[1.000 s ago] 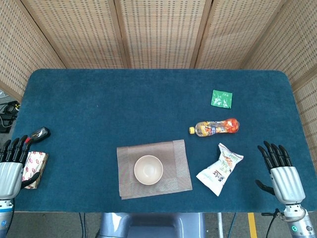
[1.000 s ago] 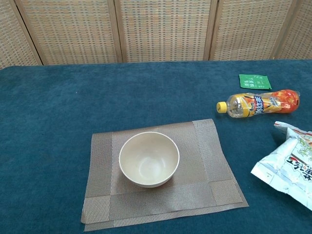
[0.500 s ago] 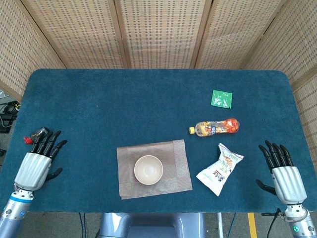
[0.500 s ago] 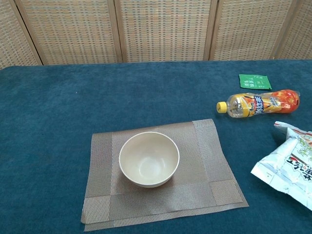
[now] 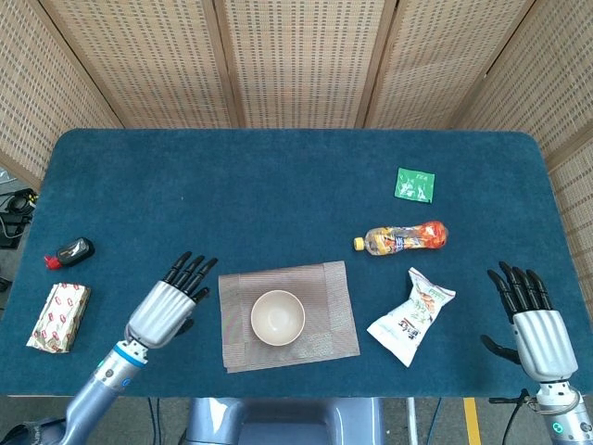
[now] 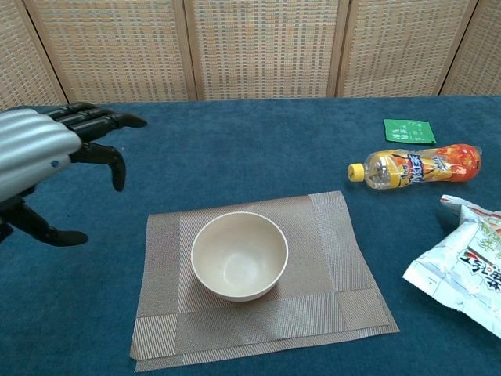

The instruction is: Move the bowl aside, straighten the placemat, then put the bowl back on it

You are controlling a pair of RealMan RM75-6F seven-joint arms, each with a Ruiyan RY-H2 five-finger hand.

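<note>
A cream bowl (image 5: 278, 317) (image 6: 239, 255) stands empty on a brown woven placemat (image 5: 334, 315) (image 6: 329, 258) that lies slightly skewed near the table's front edge. My left hand (image 5: 171, 301) (image 6: 47, 157) hovers just left of the placemat, fingers spread, holding nothing. My right hand (image 5: 530, 320) stays open at the front right corner, far from the bowl, seen only in the head view.
An orange drink bottle (image 5: 405, 238) (image 6: 415, 166) lies right of the mat, with a white snack bag (image 5: 410, 315) (image 6: 462, 270) below it and a green packet (image 5: 414, 184) (image 6: 407, 130) behind. A wrapped bar (image 5: 58, 317) and a small black-red object (image 5: 72, 250) sit at the left edge.
My left hand has swept rightward from the table's left edge to beside the placemat, entering the chest view and uncovering the wrapped bar. The right hand, bowl and mat have barely moved.
</note>
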